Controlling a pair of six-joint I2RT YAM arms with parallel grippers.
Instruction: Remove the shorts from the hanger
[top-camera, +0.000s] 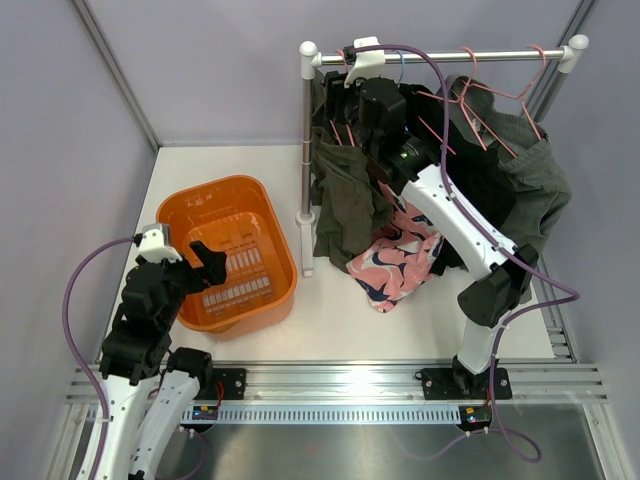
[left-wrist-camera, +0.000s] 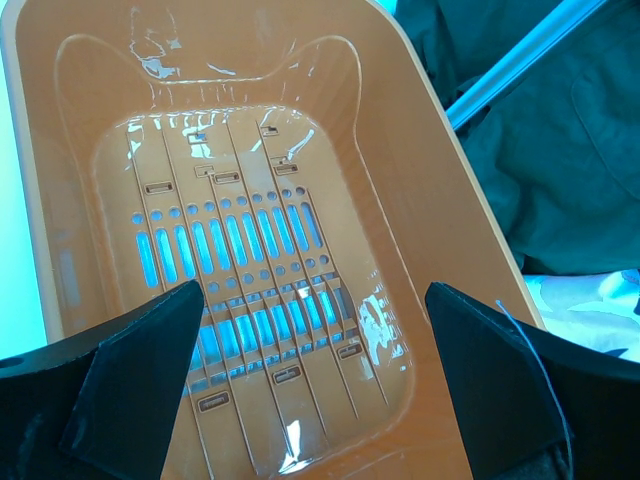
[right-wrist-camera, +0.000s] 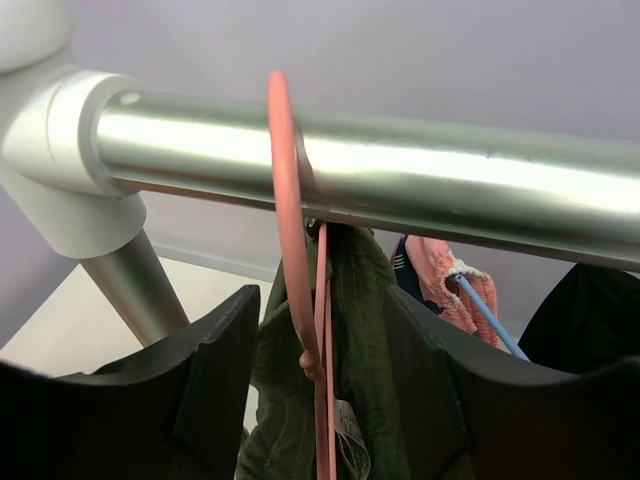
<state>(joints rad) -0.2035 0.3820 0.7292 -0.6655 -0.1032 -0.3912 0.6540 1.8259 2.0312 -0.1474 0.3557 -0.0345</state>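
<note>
Task barely begun, by the look of it. All four shorts on or about the rail (top-camera: 440, 57) at 12 o'clock of the worktop (top-camera: 330, 320). Olive shorts (top-camera: 345, 195) at the rail's 9 o'clock end, hung from a salmon hanger (right-wrist-camera: 283, 200). Pink printed shorts (top-camera: 400, 260) drooping low toward 6 o'clock, hem near or on the worktop; cannot tell which. Black shorts (top-camera: 480, 180) mid-rail, partly behind the right arm. Grey shorts (top-camera: 535, 175) at the 3 o'clock end among more salmon hangers; cannot tell whether clipped or merely draped. Orange basket (top-camera: 215, 184) at 9 o'clock of the rack, no cloth in it in either view. Right claw (right-wrist-camera: 325, 335) up just under the rail, moderately open, fingers (right-wrist-camera: 225, 350) either side of the hanger's wire neck and the olive waistband. Gripping nothing as far as seen; cannot tell whether the pads brush the cloth. Left claw (left-wrist-camera: 315, 340) spread wide, holding nothing, poised over the basket floor. Judged tally: none of four freed, first removal (olive pair) only lined up. Left to do: closing on the hanger or cloth, working the olive shorts off, then the same for pink, black and grey. Expecting the crowded mid-rail garments to be the awkward ones.
</note>
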